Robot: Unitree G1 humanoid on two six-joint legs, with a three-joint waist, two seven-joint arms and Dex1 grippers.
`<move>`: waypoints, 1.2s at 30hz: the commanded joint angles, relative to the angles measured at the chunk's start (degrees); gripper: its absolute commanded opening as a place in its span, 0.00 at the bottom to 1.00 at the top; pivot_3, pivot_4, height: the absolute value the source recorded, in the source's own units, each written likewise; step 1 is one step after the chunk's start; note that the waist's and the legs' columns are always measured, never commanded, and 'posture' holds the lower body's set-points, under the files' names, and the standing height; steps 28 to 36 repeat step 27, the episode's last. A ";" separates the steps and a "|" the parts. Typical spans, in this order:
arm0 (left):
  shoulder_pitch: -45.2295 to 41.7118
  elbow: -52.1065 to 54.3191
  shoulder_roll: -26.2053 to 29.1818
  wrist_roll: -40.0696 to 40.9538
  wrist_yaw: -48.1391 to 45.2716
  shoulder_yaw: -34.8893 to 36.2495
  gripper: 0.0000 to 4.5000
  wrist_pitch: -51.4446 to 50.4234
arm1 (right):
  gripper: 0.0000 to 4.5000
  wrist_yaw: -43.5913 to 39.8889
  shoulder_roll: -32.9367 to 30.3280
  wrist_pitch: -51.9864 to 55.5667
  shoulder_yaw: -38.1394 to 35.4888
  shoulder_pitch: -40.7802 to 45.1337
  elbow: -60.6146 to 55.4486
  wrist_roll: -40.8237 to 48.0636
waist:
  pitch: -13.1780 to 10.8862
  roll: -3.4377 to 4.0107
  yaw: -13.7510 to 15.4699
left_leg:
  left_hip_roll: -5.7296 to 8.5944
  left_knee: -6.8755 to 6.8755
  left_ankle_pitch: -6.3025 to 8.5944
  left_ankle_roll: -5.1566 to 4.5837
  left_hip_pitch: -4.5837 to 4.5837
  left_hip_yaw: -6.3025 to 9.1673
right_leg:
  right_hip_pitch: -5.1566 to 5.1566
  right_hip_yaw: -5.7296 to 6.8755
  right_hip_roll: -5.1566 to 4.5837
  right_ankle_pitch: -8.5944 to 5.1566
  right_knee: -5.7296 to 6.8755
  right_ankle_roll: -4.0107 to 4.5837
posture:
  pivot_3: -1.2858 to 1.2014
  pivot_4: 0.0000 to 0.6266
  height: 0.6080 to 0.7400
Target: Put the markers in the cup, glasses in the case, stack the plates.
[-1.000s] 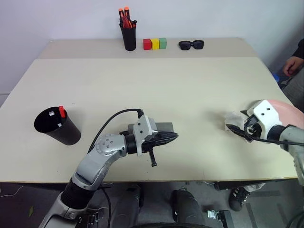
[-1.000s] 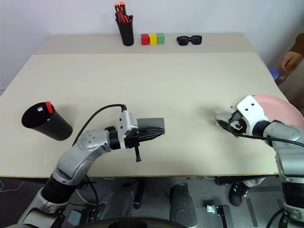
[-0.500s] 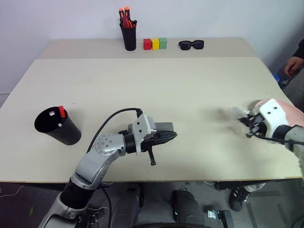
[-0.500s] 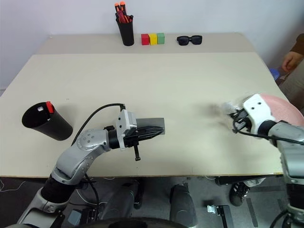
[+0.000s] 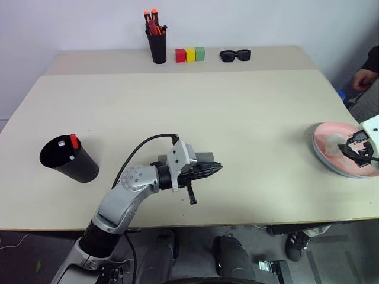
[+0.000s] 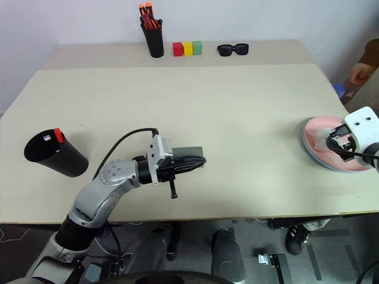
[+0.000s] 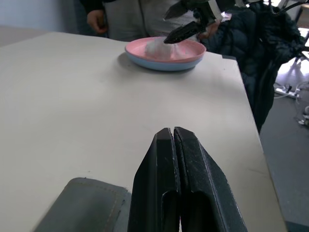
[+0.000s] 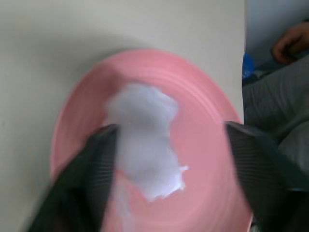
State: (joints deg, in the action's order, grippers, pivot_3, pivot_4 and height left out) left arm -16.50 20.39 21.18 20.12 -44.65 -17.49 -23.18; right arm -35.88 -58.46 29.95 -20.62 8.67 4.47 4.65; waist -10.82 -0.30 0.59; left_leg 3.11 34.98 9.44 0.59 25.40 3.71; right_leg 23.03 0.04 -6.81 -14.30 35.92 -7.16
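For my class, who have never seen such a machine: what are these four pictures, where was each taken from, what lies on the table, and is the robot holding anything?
It is a two-armed robot. Two pictures look down from its head; two come from cameras on its wrists. The left gripper is shut, empty, beside a grey case. The right gripper is open, holding nothing, over a crumpled white tissue lying in a pink plate, which sits on a blue plate. On the table also stand a black cup with markers, a pen holder, coloured blocks and sunglasses.

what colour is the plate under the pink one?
Light blue: its rim shows beneath the pink plate, best seen in the left wrist view.
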 commanded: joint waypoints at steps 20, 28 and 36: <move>6.12 0.95 -2.94 -15.68 31.36 19.78 0.00 1.38 | 0.92 -12.97 14.20 -5.84 11.71 12.94 -7.98 16.06 | -0.05 -0.12 0.15 | 0.08 -0.01 0.03 0.02 0.01 0.42 | -0.07 0.06 0.02 -0.01 -0.09 -0.09 | 0.52 0.24 1.00; 8.53 6.06 -3.38 -14.12 31.52 20.95 0.00 -3.17 | 0.92 -12.50 16.47 -6.34 15.16 16.32 -6.75 14.45 | -0.06 -0.12 0.05 | 0.07 -0.03 0.03 0.02 0.02 0.39 | -0.03 0.05 0.02 -0.01 -0.07 -0.09 | 0.52 0.24 1.00; 8.53 6.06 -3.38 -14.12 31.52 20.95 0.00 -3.17 | 0.92 -12.50 16.47 -6.34 15.16 16.32 -6.75 14.45 | -0.06 -0.12 0.05 | 0.07 -0.03 0.03 0.02 0.02 0.39 | -0.03 0.05 0.02 -0.01 -0.07 -0.09 | 0.52 0.24 1.00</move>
